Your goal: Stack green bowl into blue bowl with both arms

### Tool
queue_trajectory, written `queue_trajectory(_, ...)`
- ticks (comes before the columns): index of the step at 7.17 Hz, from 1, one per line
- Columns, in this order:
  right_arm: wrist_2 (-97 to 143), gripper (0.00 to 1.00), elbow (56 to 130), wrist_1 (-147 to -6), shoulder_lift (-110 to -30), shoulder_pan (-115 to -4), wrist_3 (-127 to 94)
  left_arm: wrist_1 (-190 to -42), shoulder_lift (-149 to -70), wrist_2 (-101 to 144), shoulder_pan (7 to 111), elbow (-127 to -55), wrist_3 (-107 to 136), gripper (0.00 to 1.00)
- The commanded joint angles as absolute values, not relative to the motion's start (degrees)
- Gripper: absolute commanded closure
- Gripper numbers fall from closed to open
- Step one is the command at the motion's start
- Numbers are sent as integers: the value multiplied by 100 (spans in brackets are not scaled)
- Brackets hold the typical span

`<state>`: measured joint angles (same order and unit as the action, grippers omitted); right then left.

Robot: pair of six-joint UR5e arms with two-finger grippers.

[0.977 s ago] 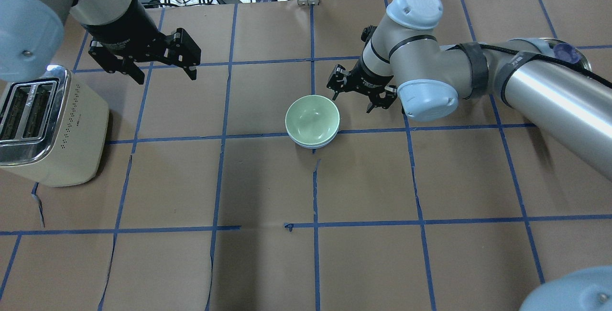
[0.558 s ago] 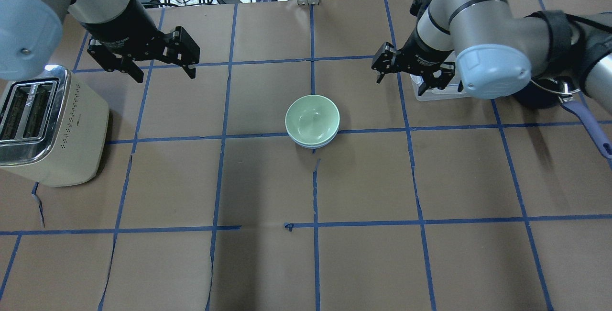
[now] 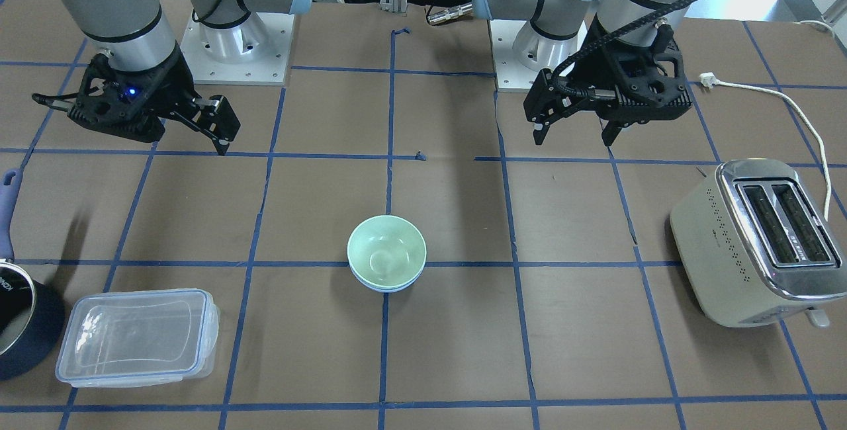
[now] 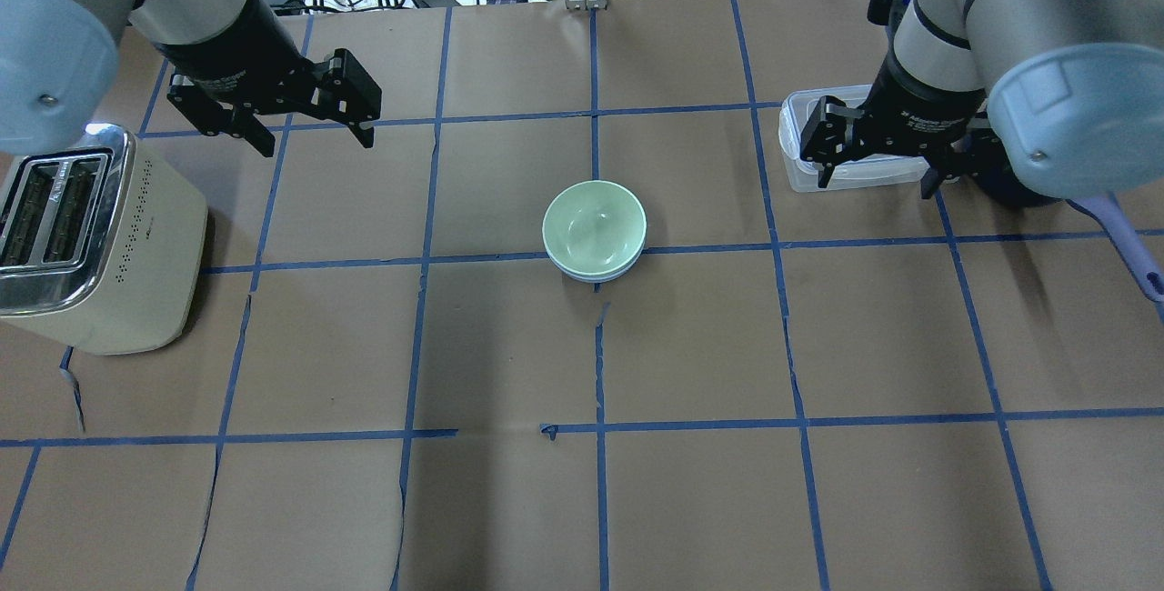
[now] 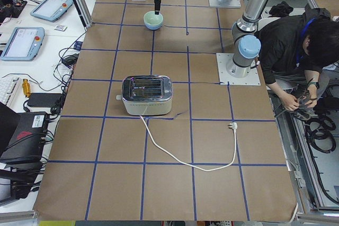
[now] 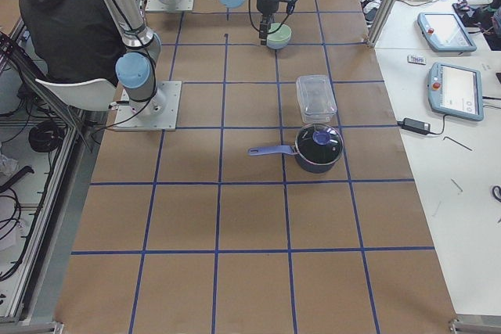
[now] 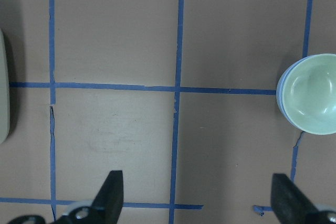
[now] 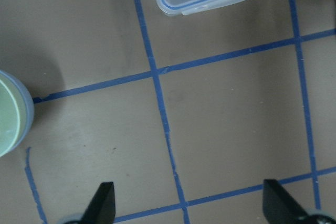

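1. Front-facing view: one small pale mint-green plastic bowl [image 3: 386, 251] is seen nested in one small pale sky-blue bowl [image 3: 386, 287], mid-table. Stacking is judged complete.
2. Overhead view: two black two-finger grippers are counted. The left gripper [image 4: 316, 144] and right gripper [image 4: 875, 182] hover well apart from the bowls, jaws spread, nothing held.
3. Side views: one cream-and-chrome toaster [image 5: 146, 95], one clear rectangular plastic container [image 6: 315, 98] and one dark lidded saucepan [image 6: 318, 147] are counted.
4. Wrist views: spread fingers are confirmed. Only withdrawal is judged necessary next.
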<state>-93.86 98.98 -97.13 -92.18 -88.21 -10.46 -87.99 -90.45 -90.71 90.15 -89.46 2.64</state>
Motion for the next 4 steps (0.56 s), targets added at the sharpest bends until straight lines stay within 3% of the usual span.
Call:
queue_trajectory(1,-9048,0,9599,-9249,-9351,-8815,-1028,-8798,-9053,-9062,9018,-8939,290,0)
queue_trajectory(4,-9070,0,9195,-8359,-9326,-8824,-600,-8798,-9053,-9053,9026,-8947,299,0)
